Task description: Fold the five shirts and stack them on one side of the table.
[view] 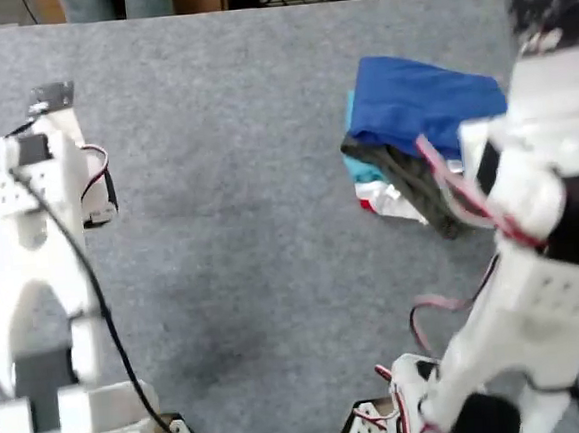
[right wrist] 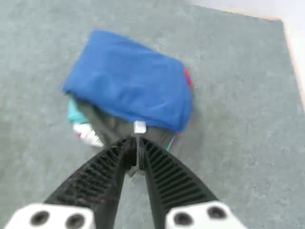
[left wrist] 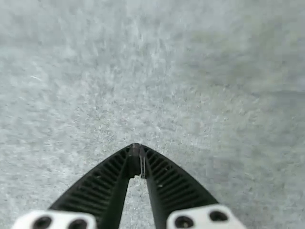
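1. Since the right gripper [right wrist: 137, 149] is pinched fully shut with nothing caught in it, no shirt is being carried. The stack of shirts [right wrist: 126, 83] sits just beyond its fingertips, with the near edge almost under them.
2. The blue shirt [view: 416, 101] is seen on top, with a dark one, a teal one and something red-and-white poking out below. Whether all five are in there can't be counted from here.
3. The left gripper [left wrist: 138, 157] is closed tip to tip as well and empty. Grey table mat [left wrist: 190, 71] lies ahead of its fingers, and the stack is well apart from it.
4. Looks like tidy-up stage, probably. If the sloppy lower layers are to be squared, they should be nudged in low with the shut tips, slowly, so the blue top isn't dragged off.
5. If it's called done, the fingers should be lifted straight up before being swung away, so no fold gets snagged.
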Controlling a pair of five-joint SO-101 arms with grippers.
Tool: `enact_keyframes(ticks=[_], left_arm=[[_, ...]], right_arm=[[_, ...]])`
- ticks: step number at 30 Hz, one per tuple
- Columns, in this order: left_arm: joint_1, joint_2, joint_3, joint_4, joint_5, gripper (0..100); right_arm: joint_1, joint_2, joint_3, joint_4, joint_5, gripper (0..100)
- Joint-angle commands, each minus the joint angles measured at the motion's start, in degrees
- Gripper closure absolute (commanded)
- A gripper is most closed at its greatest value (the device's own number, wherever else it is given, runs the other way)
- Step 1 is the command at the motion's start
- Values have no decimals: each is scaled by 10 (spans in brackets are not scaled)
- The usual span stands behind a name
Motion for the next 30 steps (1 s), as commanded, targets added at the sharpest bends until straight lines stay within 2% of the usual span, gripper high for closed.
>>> enact_keyframes(ticks=[1,5,9,12,16,20,25,27,30], left_arm=[[6,-141,59,-24,-1,970],[6,-251,194,-67,-77,970],[1,-359,352,-121,-164,970],[1,-427,497,-193,-205,970],[0,-524,652,-307,-213,970],[0,-622,783,-363,-213,970],[3,-757,870,-346,-213,970],[6,-811,878,-307,-213,970],[3,-881,877,-226,-215,970]], right_arm=[[-16,-87,142,0,-6,985],[-17,-175,313,-18,-1,985],[-17,-263,490,-99,-1,985],[-17,-330,634,-168,-1,985],[-17,-407,809,-265,-5,984],[-25,-489,922,-273,-6,984],[-40,-617,1014,-259,-6,984],[-49,-676,1058,-263,-9,984],[-51,-770,1116,-265,-55,984]])
